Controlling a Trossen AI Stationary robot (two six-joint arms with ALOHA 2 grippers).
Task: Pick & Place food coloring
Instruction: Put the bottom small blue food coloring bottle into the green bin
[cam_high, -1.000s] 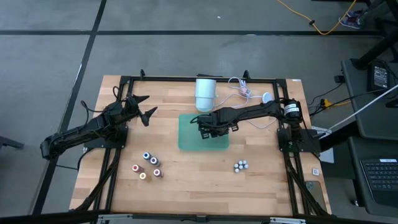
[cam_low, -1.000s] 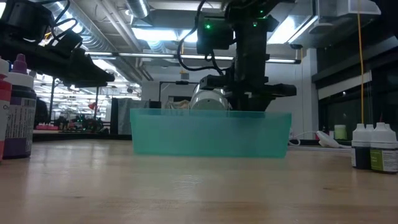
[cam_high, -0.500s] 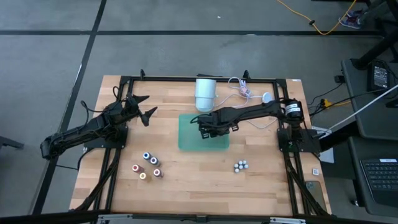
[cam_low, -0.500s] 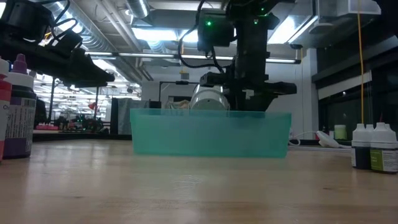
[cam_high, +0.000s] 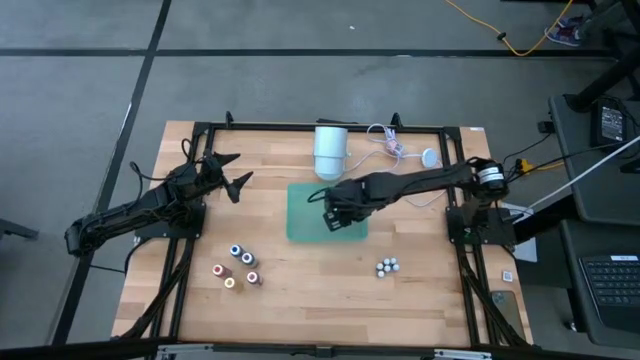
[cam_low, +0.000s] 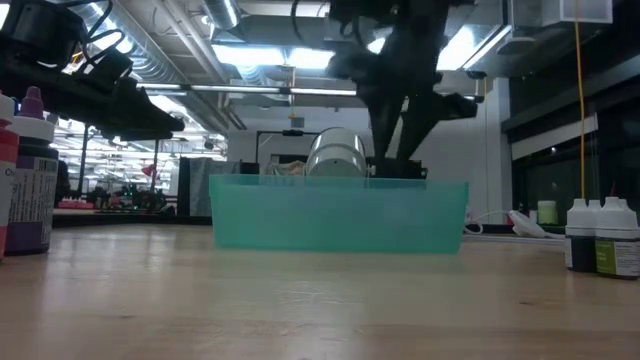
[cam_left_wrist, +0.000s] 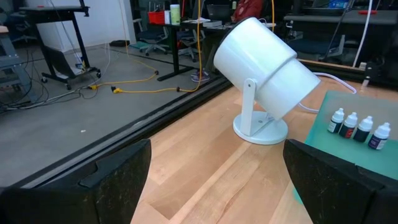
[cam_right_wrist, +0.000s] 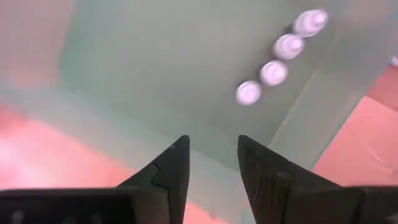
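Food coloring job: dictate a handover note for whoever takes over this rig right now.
Left hand: open, empty, waiting over the table's left rear.
Right hand: open, empty, above the shallow teal plastic tray.
Done: four small white-capped bottles stand in the tray.
Left: a cluster of white-capped bottles and five colour-capped bottles on the wooden table, outside the tray.

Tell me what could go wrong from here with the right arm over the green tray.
The right gripper, open and empty, hangs over the tray near the row of four white-capped bottles; a low swing out might topple them. The colour-capped bottles stand tightly clustered on the table, so grabbing one could knock its neighbours.
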